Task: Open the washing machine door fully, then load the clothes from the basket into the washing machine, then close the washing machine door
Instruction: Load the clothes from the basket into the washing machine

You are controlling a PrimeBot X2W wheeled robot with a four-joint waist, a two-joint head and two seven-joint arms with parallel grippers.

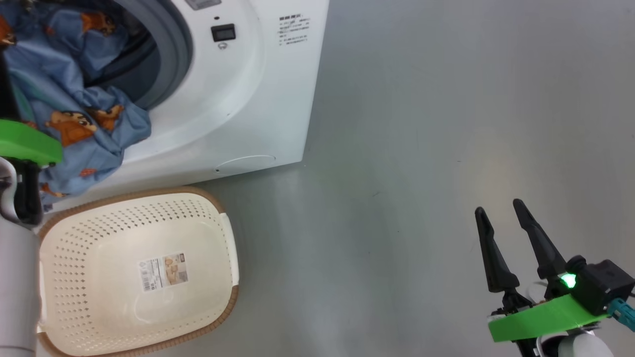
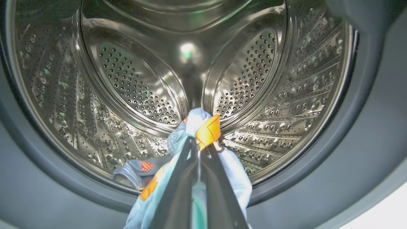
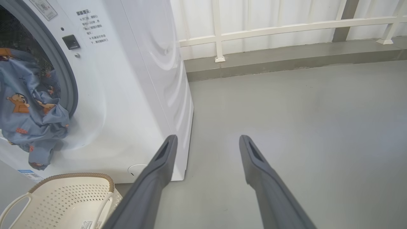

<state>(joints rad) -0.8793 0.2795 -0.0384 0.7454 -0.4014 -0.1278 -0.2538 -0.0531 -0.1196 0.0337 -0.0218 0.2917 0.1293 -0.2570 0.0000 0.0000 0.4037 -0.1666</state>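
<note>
Head view: loading is underway. The clothes (image 1: 74, 99) spill from the washing machine (image 1: 258, 99) mouth, with the basket (image 1: 134, 272) just before it, label unreadable.

Left wrist view: the left gripper (image 2: 199, 144), clamped on the clothes, faces the drum (image 2: 136, 79). Pushing deeper, then releasing, seems next.

Right wrist view: the right gripper (image 3: 207, 137) gapes, holding nothing, beside the machine, whose printed lines are illegible.

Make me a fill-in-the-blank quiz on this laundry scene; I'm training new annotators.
The left gripper has its jaws ____ on the clothes. The basket is ____. The right gripper has its jaws ____, holding nothing. The left gripper points into the washing machine's steel ____.
Missing words: shut; empty; open; drum.
</note>
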